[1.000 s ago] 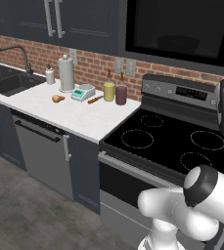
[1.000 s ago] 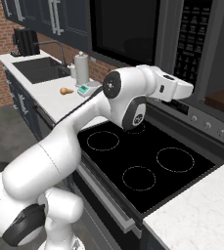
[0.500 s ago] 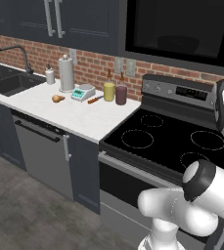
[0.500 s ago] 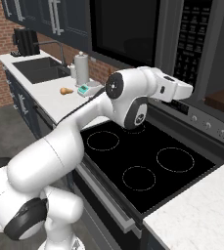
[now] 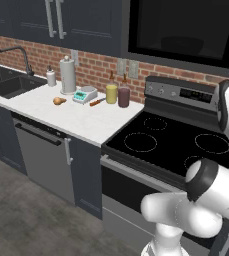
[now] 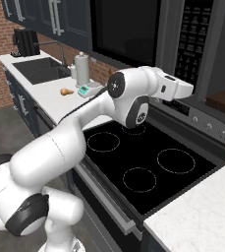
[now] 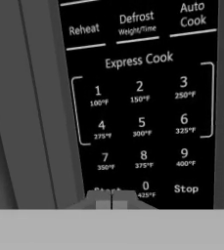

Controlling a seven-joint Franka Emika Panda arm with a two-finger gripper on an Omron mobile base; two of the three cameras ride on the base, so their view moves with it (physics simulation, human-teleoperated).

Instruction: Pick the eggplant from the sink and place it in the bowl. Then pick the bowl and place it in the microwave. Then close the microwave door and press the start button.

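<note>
Microwave (image 6: 148, 34) is sitting shut above the stove (image 6: 143, 165), its dark door (image 6: 126, 32) showing only a faint shape behind the glass, too dim to name. The hand (image 7: 111, 199) is reaching its closed, empty fingertips against the key panel (image 7: 143, 97), covering most of the "Start" key (image 7: 100, 190); "0" and "Stop" are lying just beside it. Above the hand, keys are reading "Reheat", "Defrost Weight/Time", "Auto Cook", "Express Cook" and digits 1 to 9 with temperatures. Well away from the hand, the black sink (image 5: 6, 82) is sitting in the counter (image 5: 76, 117), its basin cut off at the edge. Two jars (image 5: 117, 93) are standing near the stove, their contents unclear.
</note>
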